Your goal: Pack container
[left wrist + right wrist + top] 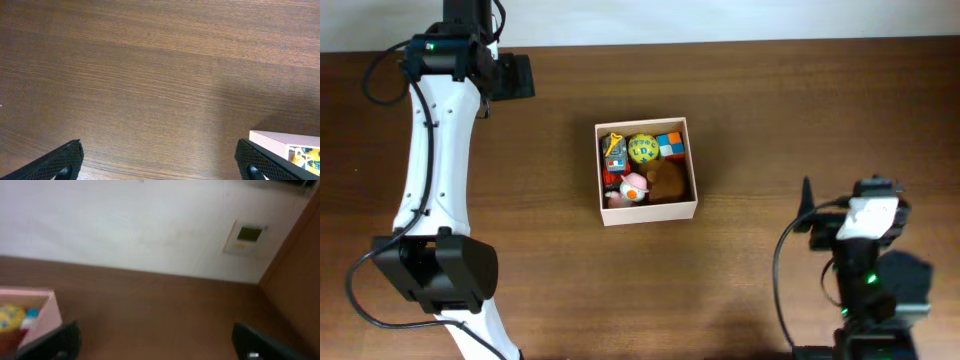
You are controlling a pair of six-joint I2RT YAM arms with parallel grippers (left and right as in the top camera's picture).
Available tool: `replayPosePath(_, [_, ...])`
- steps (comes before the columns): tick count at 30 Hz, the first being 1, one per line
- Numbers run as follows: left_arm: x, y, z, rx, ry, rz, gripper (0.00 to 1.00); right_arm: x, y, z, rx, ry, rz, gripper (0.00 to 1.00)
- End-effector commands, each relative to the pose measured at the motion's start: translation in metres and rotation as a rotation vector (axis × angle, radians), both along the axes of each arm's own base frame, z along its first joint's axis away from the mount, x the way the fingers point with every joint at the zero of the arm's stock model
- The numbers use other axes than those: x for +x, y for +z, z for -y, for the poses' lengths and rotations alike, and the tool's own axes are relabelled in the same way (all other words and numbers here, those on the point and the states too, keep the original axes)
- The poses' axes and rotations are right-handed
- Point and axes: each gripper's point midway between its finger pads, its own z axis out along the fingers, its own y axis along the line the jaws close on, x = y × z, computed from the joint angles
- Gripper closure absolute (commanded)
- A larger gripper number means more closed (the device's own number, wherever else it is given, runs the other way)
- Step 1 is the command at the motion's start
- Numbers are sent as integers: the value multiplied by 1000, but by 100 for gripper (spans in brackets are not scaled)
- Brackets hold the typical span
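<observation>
The container (pixel 650 213), a square white-walled box, stands at the table's middle. It holds several small toys: a yellow ball (pixel 643 149), a coloured cube (pixel 669 144), a brown plush (pixel 667 181) and a pink-and-white toy (pixel 633 187). My left gripper (pixel 515 77) is at the far left of the table, apart from the box, open and empty (pixel 160 165); a box corner (pixel 280 140) shows at the lower right of its view. My right gripper (pixel 807 205) is at the right front, open and empty (pixel 155 342); the box (pixel 42 315) shows at its view's left.
The brown wooden table (pixel 770 110) runs to a white wall (pixel 125 225) at the back. A small wall panel (pixel 246 236) shows in the right wrist view. The left arm (pixel 435 170) stretches along the table's left side.
</observation>
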Motion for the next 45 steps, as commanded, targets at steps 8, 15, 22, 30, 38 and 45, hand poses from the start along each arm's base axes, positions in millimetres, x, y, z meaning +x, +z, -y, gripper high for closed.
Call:
replayPosePath(8, [3, 3, 0, -3, 11, 14, 1, -20, -58, -3, 47, 10, 89, 1])
replayPosePath(15, [3, 3, 0, -3, 11, 14, 1, -21, -80, -12, 53, 63, 72, 1])
replayPosePath(22, [3, 3, 0, -3, 11, 14, 1, -22, -92, -12, 52, 65, 75, 1])
replayPosePath(30, [3, 3, 0, -3, 11, 14, 1, -22, -104, -13, 53, 65, 79, 1])
replayPosePath(38, [3, 3, 0, -3, 11, 14, 1, -20, -121, -12, 43, 61, 50, 1])
replayPosePath(45, [3, 3, 0, -3, 11, 14, 1, -20, -121, -11, 43, 58, 51, 1])
